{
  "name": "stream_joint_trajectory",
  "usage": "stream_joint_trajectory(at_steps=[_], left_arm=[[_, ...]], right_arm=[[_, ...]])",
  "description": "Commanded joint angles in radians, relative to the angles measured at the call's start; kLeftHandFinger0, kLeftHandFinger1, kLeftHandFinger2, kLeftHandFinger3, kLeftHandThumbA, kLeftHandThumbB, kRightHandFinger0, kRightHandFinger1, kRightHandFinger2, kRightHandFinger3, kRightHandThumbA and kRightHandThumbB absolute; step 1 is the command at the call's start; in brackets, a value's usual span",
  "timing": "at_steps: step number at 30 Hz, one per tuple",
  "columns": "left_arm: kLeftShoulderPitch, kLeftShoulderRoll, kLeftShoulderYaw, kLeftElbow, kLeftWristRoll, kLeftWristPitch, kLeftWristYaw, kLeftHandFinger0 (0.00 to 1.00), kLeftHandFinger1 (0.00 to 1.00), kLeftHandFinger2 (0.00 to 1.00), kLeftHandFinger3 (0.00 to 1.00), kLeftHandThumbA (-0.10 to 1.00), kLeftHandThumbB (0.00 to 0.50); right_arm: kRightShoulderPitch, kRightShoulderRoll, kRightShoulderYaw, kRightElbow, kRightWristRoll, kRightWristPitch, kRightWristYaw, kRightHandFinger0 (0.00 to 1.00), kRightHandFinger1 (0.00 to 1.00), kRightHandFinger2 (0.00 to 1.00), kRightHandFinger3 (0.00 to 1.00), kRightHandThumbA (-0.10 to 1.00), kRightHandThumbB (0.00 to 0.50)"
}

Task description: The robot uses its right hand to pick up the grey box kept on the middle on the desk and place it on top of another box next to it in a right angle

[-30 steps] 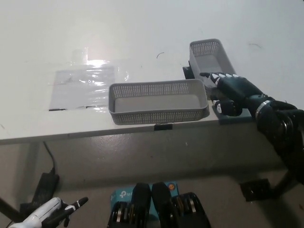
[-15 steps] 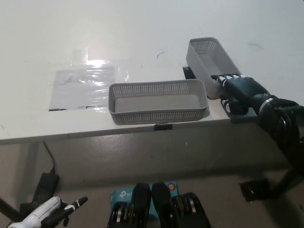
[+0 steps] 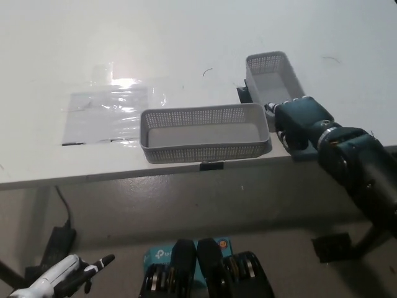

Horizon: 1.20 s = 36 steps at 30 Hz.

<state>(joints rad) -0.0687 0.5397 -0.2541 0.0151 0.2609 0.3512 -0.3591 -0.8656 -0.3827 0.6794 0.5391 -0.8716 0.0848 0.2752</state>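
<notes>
The white left robot hand rested low at the near left, below the table, its fingers loosely apart and holding nothing. Two grey perforated boxes stood on the table. The larger grey box lay lengthwise along the near edge, empty. Just right of it, the black right robot hand gripped the near end of the smaller grey box, which ran away from the edge, roughly at a right angle
</notes>
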Motion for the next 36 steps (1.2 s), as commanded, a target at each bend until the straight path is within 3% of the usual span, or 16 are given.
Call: stream_joint_trajectory(at_steps=[1,4,8,10,12,13,14,17,21,22,23,25,28,31,35,36], left_arm=[[-0.019,0.015,0.011,-0.034,-0.002,0.008,-0.023,0.01,0.0,0.02,0.15,0.96,0.243],[-0.021,0.022,0.006,-0.02,0.007,-0.032,-0.016,0.0,0.0,0.01,0.14,0.99,0.272],[-0.023,0.02,0.008,-0.028,0.007,-0.012,-0.017,0.0,0.0,0.0,0.13,0.98,0.272],[-0.022,0.02,0.009,-0.03,0.004,-0.011,-0.02,0.0,0.0,0.0,0.12,0.98,0.267],[-0.021,0.02,0.01,-0.025,0.006,-0.027,-0.013,0.0,0.0,0.0,0.12,0.98,0.277],[-0.018,0.021,0.01,-0.023,-0.001,-0.033,-0.017,0.0,0.0,0.0,0.11,0.98,0.275],[-0.012,0.024,0.006,-0.029,0.006,-0.034,-0.017,0.0,0.0,0.01,0.13,0.99,0.275],[-0.008,0.021,0.014,-0.031,-0.001,-0.027,-0.014,0.0,0.0,0.0,0.13,0.98,0.275],[-0.005,0.023,0.01,-0.031,0.008,-0.024,-0.012,0.04,0.01,0.02,0.16,0.97,0.23],[-0.003,0.022,0.01,-0.032,0.008,-0.026,-0.011,0.05,0.02,0.02,0.16,0.97,0.24],[-0.002,0.023,0.007,-0.03,0.013,-0.03,-0.009,0.05,0.02,0.02,0.16,0.98,0.238],[-0.004,0.016,0.017,-0.026,-0.009,-0.017,-0.018,0.05,0.0,0.01,0.14,0.97,0.274],[-0.004,0.019,0.012,-0.029,0.004,-0.015,-0.014,0.06,0.0,0.01,0.15,0.97,0.271],[-0.001,0.02,0.012,-0.037,0.004,-0.019,-0.014,0.06,0.0,0.01,0.15,0.96,0.244],[0.007,0.016,0.019,-0.041,0.002,-0.021,-0.004,0.04,0.0,0.01,0.15,0.93,0.228],[0.007,0.017,0.018,-0.041,0.003,-0.02,-0.006,0.04,0.0,0.02,0.14,0.96,0.247]], right_arm=[[-0.075,-0.011,0.099,-0.004,-0.169,-0.007,0.041,0.0,0.02,0.19,0.59,0.13,0.0],[-0.095,-0.014,0.135,0.013,-0.217,-0.002,0.012,0.0,0.03,0.19,0.5,-0.09,0.0],[-0.095,-0.012,0.114,0.047,-0.196,-0.033,-0.089,0.0,0.11,0.31,0.3,-0.1,0.001],[-0.082,-0.014,0.085,0.065,-0.171,-0.069,-0.169,0.0,0.06,0.3,0.09,-0.1,0.021],[-0.075,-0.014,0.065,0.085,-0.149,-0.097,-0.208,0.0,0.06,0.37,0.01,-0.1,0.033],[-0.064,-0.013,0.05,0.108,-0.135,-0.126,-0.27,0.0,0.06,0.4,0.01,-0.1,0.072],[-0.05,-0.007,0.019,0.141,-0.102,-0.142,-0.309,0.0,0.06,0.41,0.09,-0.1,0.044],[-0.028,0.005,-0.046,0.14,-0.059,-0.149,-0.327,0.0,0.12,0.49,0.26,-0.1,0.172],[0.005,0.004,-0.132,0.116,-0.016,-0.21,-0.412,0.0,0.04,0.39,0.27,-0.1,0.055],[0.013,0.006,-0.161,0.107,0.0,-0.221,-0.427,0.0,0.04,0.4,0.18,-0.1,0.075],[0.014,0.007,-0.172,0.108,0.004,-0.226,-0.436,0.0,0.06,0.43,0.2,-0.1,0.086],[0.017,0.001,-0.203,0.084,0.01,-0.224,-0.427,0.0,0.12,0.5,0.37,-0.1,0.149],[0.011,-0.004,-0.247,0.064,0.026,-0.231,-0.423,0.0,0.15,0.53,0.48,-0.1,0.185],[-0.002,-0.017,-0.28,0.045,0.039,-0.256,-0.429,0.0,0.15,0.53,0.46,-0.1,0.114],[-0.033,-0.025,-0.293,0.017,0.022,-0.255,-0.423,0.0,0.18,0.56,0.52,-0.1,0.203],[-0.048,-0.033,-0.295,0.003,0.018,-0.276,-0.431,0.0,0.12,0.46,0.43,-0.1,0.208]])
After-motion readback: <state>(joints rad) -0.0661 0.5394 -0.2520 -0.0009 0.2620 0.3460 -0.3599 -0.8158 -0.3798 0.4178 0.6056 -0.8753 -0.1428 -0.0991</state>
